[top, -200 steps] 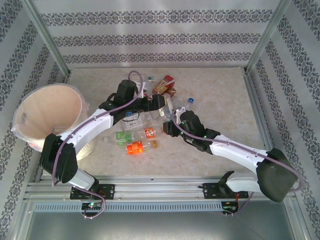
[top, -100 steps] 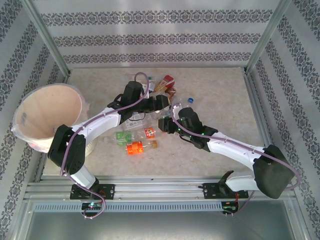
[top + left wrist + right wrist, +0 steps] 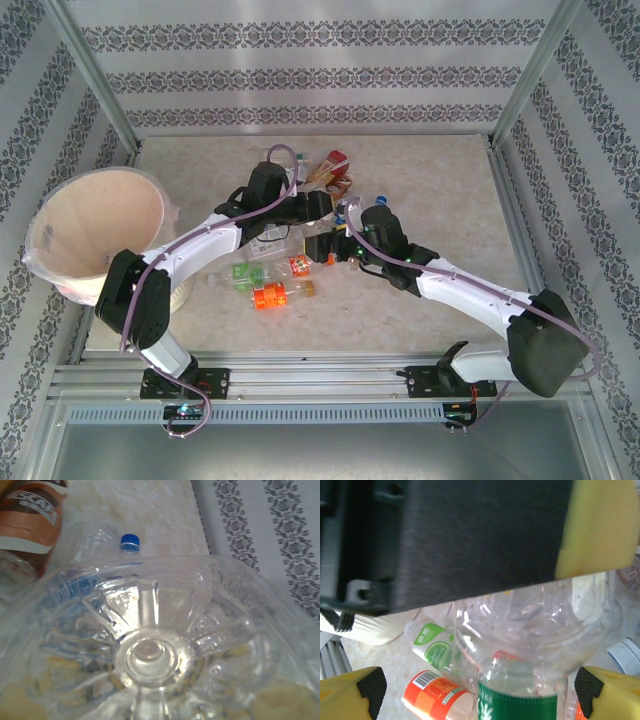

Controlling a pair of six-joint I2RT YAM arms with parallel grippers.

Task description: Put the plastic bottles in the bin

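Observation:
My left gripper (image 3: 322,205) reaches over the pile of plastic bottles mid-table. It is closing on the base end of a large clear bottle (image 3: 150,645), whose ribbed bottom presses right up to the left wrist camera. That clear bottle (image 3: 530,615) hangs below the left gripper's black body (image 3: 470,535) in the right wrist view. My right gripper (image 3: 322,247) sits just in front of it, open, with its yellow fingers (image 3: 370,687) wide apart. A green-labelled bottle (image 3: 520,707) shows between them. The bin (image 3: 110,225) stands tilted at the far left.
Loose bottles lie around: an orange one (image 3: 270,296), a lime-labelled one (image 3: 242,273), a small red one (image 3: 298,264), a brown-labelled one (image 3: 335,163) and a blue-capped one (image 3: 382,200). Patterned walls and metal posts ring the table.
The left arm shifted slightly over the pile and its jaws began closing on the clear bottle. The right gripper, half shut before, has opened and slid slightly left.

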